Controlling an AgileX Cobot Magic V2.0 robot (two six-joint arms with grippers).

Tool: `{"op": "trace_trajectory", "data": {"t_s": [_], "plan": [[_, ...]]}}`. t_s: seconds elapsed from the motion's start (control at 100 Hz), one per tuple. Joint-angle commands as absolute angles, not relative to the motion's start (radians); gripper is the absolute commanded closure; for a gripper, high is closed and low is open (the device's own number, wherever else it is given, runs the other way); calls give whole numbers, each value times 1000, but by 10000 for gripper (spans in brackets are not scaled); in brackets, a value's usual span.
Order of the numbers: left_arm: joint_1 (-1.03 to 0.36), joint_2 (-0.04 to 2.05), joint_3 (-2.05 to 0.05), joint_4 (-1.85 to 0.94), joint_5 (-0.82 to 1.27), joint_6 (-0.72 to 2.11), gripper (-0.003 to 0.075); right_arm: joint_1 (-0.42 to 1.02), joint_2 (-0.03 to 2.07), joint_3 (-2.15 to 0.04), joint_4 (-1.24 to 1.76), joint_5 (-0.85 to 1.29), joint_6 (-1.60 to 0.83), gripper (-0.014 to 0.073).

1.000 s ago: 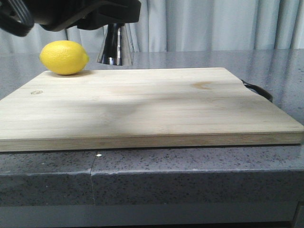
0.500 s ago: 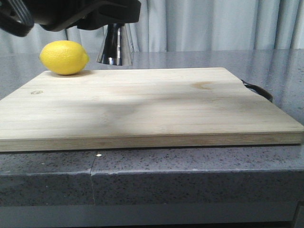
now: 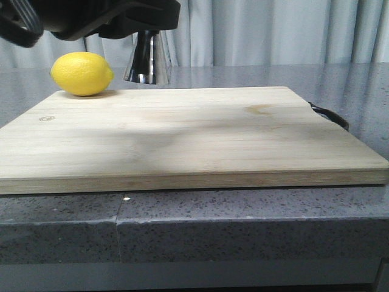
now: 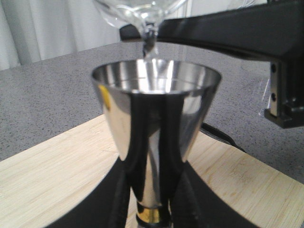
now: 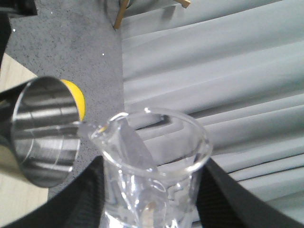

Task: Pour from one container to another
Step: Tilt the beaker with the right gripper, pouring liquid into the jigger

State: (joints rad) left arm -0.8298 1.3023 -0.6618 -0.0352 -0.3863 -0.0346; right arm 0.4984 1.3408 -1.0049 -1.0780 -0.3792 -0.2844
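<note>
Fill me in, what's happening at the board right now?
A pour is under way. The left hand holds the steel jigger upright by its waist, above the wooden cutting board. The right hand grips the glass beaker, tipped so its lip sits over the jigger's mouth, and a thin clear stream is running in. A lemon sits at the board's far left corner, untouched.

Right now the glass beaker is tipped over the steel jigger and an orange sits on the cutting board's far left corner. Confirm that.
Not quite: the fruit is a lemon, not an orange, as the front view shows. The glass beaker is indeed tipped over the steel jigger, and the lemon sits on the cutting board's far left corner.
</note>
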Motion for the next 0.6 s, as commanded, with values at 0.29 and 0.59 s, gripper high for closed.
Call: {"op": "trace_trajectory", "data": {"t_s": [0.29,0.59], "plan": [[-842,1278,-689,-34,-474,-40,657,491,1305,-1042,-1078,-412,-358,328],[-842,1278,-689,-34,-474,-40,657,491,1305,-1042,-1110,-412,-400,328]]}}
